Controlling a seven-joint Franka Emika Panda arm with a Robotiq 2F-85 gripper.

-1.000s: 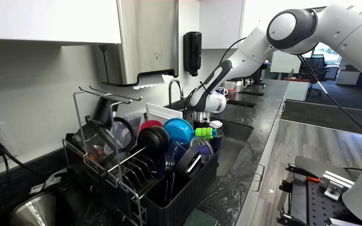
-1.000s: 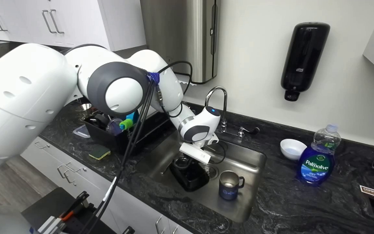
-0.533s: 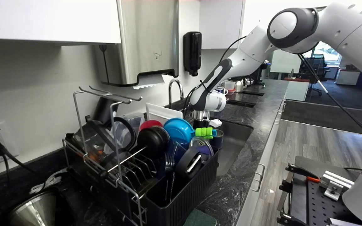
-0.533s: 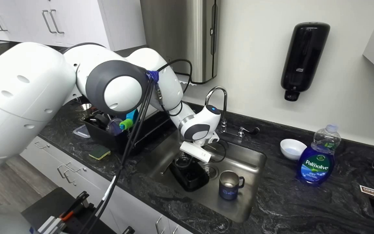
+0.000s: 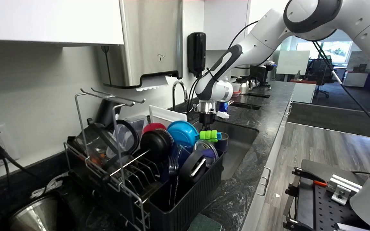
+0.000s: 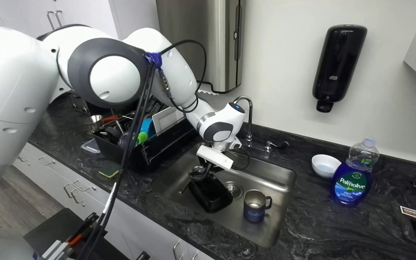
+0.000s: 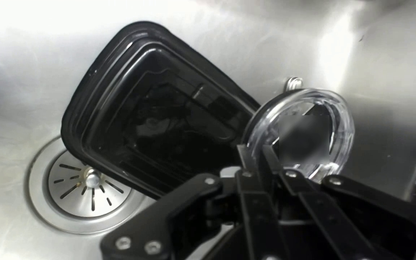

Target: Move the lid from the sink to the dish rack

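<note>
The lid (image 6: pixel 198 173) is round and clear with a thick rim. It hangs tilted just above the sink (image 6: pixel 280 184), over one end of a black container. In the wrist view the lid (image 7: pixel 344 122) is at the right of the container, its middle blurred. My gripper (image 7: pixel 255 150) is shut with its two fingers around the near rim of the lid. In an exterior view the gripper (image 5: pixel 207 123) is behind the dish rack (image 5: pixel 133 192), and the lid is hidden there. The full dish rack also shows beside the sink in an exterior view (image 6: pixel 164 144).
The black container (image 6: pixel 213 195) and a dark mug (image 6: pixel 254 211) stand in the sink. The faucet (image 6: pixel 250 119) rises behind the gripper. A white plate (image 5: pixel 169 115), a blue bowl (image 5: pixel 182 133) and black pans fill much of the rack. A sponge (image 6: pixel 109 169) lies near it.
The arm has risen, mostly within the last half second. The lid has come up with the gripper and away from the black container.
</note>
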